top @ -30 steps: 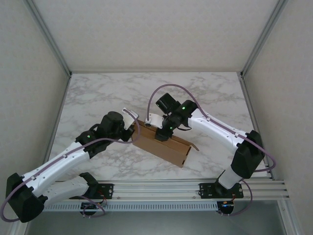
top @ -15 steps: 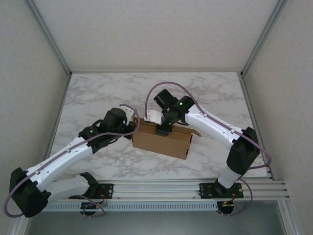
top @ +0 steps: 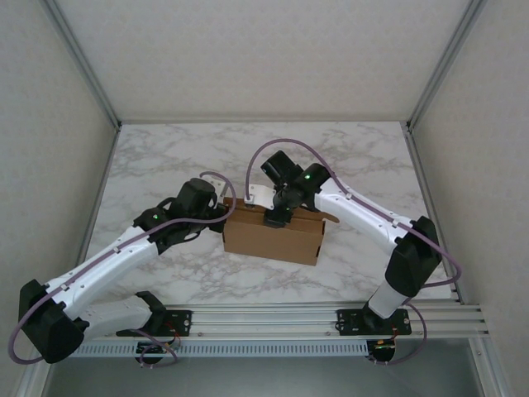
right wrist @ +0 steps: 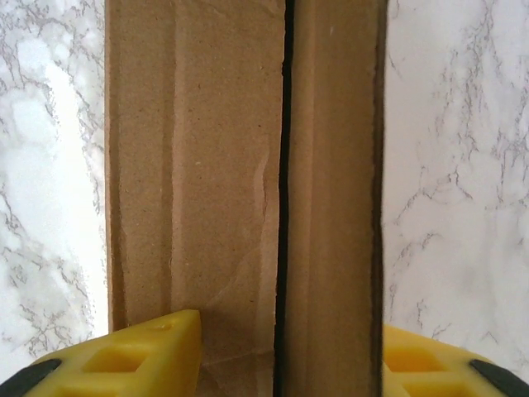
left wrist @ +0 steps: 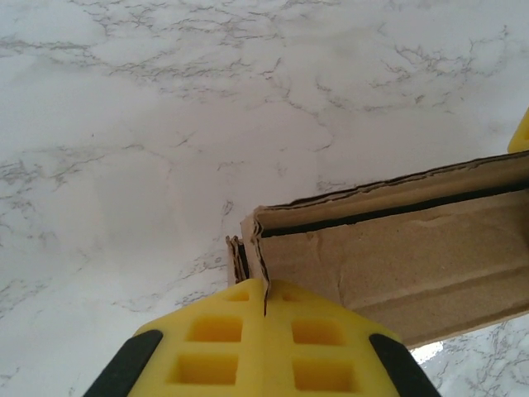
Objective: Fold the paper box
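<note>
Cardboard, plain brown and unprinted, is what I see at the middle of the marble table point(top: 165, 165): the paper box point(top: 273, 237) stands there closed up into a shallow rectangular block, its long side running left to right and its broad face turned toward the near edge. A small flap point(top: 329, 217) sticks out at its far right corner. On the left wrist camera the box point(left wrist: 397, 265) shows its left end, with rough corrugated edges, a dark gap along the top fold and a thin cardboard edge standing up at the corner. The left gripper point(left wrist: 264, 298) has its yellow fingers pressed together on that thin edge, which runs straight into the seam between them. From above, the left gripper point(top: 221, 217) sits at the box's far left corner. The right gripper point(top: 274, 219) is on the box's far top edge, near the middle. On its own camera the box point(right wrist: 248, 190) shows two panels meeting along a narrow black slit, with light creases on the wider one. The right gripper point(right wrist: 285, 347) has its fingers partly spread, one overlapping the wider panel and one at the opposite edge; I cannot tell whether they press on it.
</note>
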Motion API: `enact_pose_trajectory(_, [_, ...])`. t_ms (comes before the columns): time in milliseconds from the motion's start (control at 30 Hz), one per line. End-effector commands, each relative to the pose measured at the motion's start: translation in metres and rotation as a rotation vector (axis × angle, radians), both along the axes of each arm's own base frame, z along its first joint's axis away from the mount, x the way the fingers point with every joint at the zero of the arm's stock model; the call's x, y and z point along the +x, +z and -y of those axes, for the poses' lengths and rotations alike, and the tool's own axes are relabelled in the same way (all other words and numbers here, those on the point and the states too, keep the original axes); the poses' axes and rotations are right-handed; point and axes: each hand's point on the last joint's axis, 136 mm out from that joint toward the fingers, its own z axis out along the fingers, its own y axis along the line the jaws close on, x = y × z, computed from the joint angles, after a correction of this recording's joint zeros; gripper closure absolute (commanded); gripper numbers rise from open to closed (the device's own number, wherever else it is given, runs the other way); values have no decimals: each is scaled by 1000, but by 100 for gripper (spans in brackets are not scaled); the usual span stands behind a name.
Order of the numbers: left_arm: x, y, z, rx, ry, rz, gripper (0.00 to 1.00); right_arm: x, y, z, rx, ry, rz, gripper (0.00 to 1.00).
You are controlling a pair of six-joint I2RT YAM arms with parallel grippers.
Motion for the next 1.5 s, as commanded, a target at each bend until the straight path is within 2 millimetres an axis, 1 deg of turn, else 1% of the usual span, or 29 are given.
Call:
enact_pose_trajectory(0, [-5,3,0,-39,4,-11,100,0,-8,10,-46,4,40,55])
enact_pose_trajectory(200, [-12,-7,-3,-56,16,-31,100,-1,-5,14,-32,-3,87,55])
enact_pose_trajectory(400, [-14,-2,-1,-113,39,-30,100,-2,-4,14,-15,-13,105,52])
enact_pose_trajectory(467, [-15,-5,-2,-126,52,-38,100,-1,-4,14,-3,-21,111,52])
enact_pose_trajectory(600, [-14,-8,-2,-156,90,-55,100,-1,-6,11,10,-32,117,53])
enact_pose_trajectory(700, [-14,-10,-4,-154,109,-58,100,-3,-11,10,-3,-27,136,53])
enact_pose_trajectory(800, [-15,-15,-8,-147,128,-67,100,-3,-12,9,-4,-26,170,53])
enact_pose_trajectory(1000, [-23,-27,-12,-132,148,-85,100,-1,-2,10,28,-41,253,52])
enact_pose_trajectory(1167, [-29,-33,-13,-128,153,-83,100,-3,9,12,77,-49,289,44])
enact_pose_trajectory(1333, [-34,-41,-7,-143,153,-96,100,-5,17,11,113,-62,286,37])
enact_pose_trajectory(1467, [-36,-42,-5,-118,156,-76,100,-12,30,7,183,-68,269,27])
